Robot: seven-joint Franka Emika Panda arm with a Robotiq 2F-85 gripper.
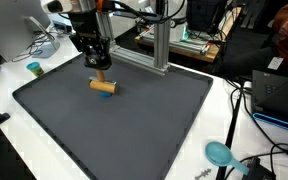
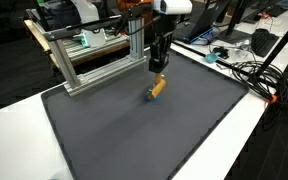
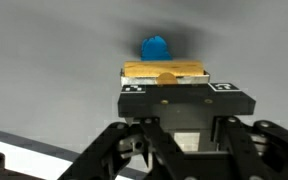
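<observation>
Jaws are hanging straight down over the wooden roller (image 1: 103,86), left of centre and high in the frame. The roller is held up over the dark mat (image 1: 134,130), and a small blue piece (image 1: 107,94) is resting on the mat beneath it. In an exterior view the roller (image 2: 156,90) is looking tilted, with its upper end right at the jaw tips and the blue piece (image 2: 149,97) at its lower end.

In the wrist view the roller (image 3: 164,72) is lying across mid-frame, just above the fingertip pads (image 3: 134,88). The blue piece (image 3: 155,46) is peeking out beyond it.

Jaw state: they are standing about a handle-width apart. The pads are pressing on the wood.

Risks, as judged from here:
- If the pads are catching only the top end of the roller, it is likely to pivot or slip out on any lift.
- The blue piece is already resting on the mat beneath the roller, so it has nowhere to fall.
- The metal frame (image 2: 94,60) is standing near, up and left of the arm. A wide swing that way is risking a knock.
</observation>
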